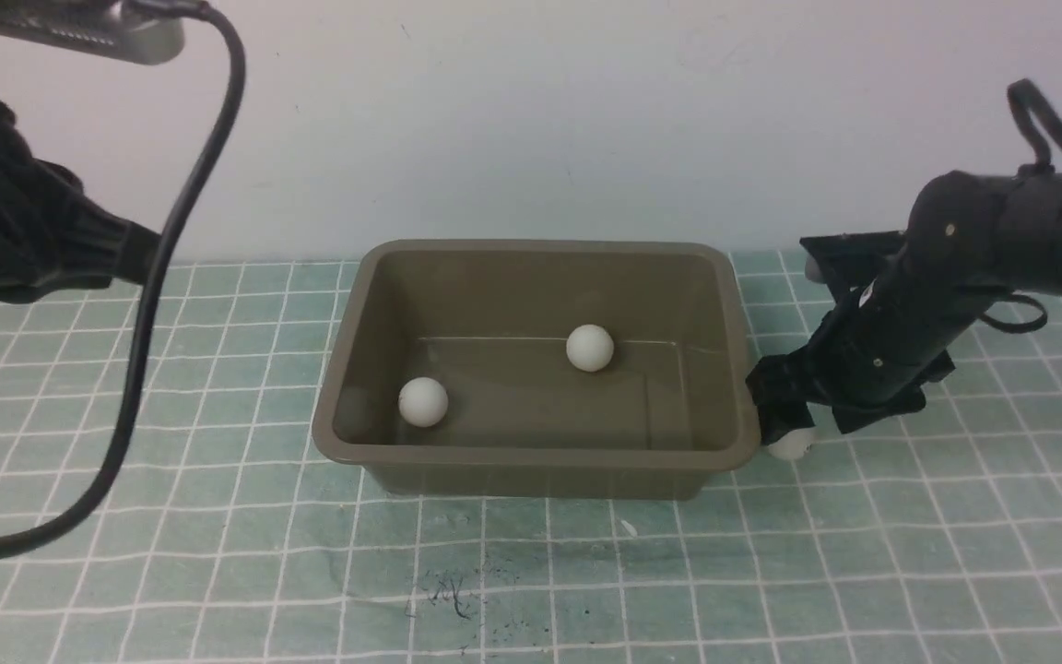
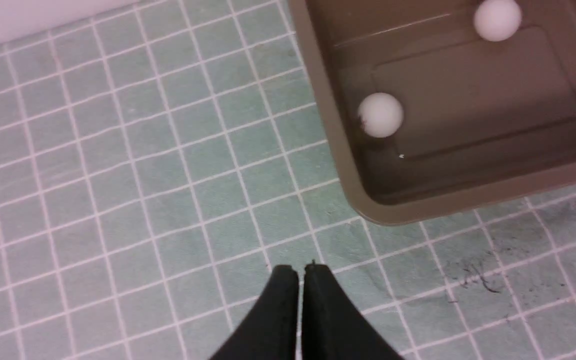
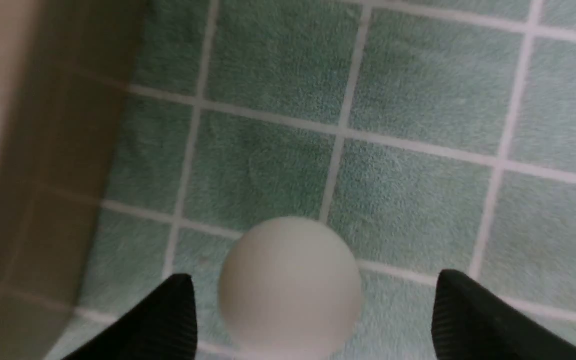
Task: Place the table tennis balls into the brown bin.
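Just right of the brown bin (image 1: 536, 456), on the surface (image 1: 531, 572): one white ball (image 3: 290, 290), between wide-apart right fingers (image 3: 313, 305). Probably light, smooth, rolly; best pinched softly around the middle. Left fingers (image 2: 300, 270) closed.

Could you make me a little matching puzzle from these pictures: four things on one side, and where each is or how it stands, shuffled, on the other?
Things
1. Brown bin
2. Ball nearest the bin's left wall
3. Left gripper
4. Right gripper

Places and states
A. Fingers together, nothing between them
B. Lying inside the bin
C. Open, a ball between its fingers
D. On the grid-patterned surface

Right pairs: 1-D, 2-B, 3-A, 4-C
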`<act>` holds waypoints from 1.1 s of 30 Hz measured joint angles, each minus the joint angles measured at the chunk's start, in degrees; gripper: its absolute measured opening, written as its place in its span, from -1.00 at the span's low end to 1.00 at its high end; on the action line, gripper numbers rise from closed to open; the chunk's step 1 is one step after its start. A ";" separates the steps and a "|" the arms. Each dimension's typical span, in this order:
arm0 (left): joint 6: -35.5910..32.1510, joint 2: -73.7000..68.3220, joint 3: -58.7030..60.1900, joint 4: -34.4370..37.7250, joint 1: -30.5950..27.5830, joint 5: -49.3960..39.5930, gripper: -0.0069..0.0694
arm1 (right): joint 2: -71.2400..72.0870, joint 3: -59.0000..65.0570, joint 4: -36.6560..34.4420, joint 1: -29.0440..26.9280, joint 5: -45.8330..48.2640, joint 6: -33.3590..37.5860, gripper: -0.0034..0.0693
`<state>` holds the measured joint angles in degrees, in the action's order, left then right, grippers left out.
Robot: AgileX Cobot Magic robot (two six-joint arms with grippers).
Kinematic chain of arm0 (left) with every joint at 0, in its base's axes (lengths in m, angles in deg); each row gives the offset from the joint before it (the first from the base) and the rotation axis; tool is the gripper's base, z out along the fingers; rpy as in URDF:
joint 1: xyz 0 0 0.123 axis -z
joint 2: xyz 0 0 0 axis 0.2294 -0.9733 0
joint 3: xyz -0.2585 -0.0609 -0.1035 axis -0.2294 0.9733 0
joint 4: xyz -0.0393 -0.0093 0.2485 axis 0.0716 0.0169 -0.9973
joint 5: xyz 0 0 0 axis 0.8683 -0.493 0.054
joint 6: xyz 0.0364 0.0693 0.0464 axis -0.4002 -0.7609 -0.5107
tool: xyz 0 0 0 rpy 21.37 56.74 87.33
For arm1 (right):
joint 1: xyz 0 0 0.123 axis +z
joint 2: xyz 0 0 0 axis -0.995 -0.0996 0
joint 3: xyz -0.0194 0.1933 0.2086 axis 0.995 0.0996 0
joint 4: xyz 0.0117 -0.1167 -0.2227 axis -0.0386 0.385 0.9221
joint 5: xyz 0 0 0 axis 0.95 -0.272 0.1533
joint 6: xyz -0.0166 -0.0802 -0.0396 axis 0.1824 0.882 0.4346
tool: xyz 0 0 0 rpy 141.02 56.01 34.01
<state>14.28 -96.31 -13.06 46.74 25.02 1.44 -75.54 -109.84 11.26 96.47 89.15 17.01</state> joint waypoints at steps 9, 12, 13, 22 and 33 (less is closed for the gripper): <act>2.76 2.86 0.05 -4.75 -0.47 -0.95 -0.83 | 1.12 -4.04 2.88 -0.51 8.71 -4.50 0.09; 3.76 3.66 0.05 -4.87 -0.54 -2.53 -0.83 | 5.97 -7.49 3.12 -0.65 14.30 -10.00 0.09; 3.94 3.94 0.05 -4.82 -0.54 -2.84 -0.83 | 7.68 -8.39 2.99 -0.10 14.73 -10.99 0.09; 4.21 4.99 0.11 -1.87 -0.54 -3.44 -0.83 | 7.15 -13.74 -0.80 11.57 6.12 -6.45 0.17; 3.51 5.50 3.97 2.80 -0.54 -1.54 -0.83 | 14.69 -24.50 13.50 12.19 24.25 -11.40 0.29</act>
<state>17.79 -90.80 -9.09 49.54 24.47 -0.10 -60.85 -134.34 24.76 108.67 113.40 5.61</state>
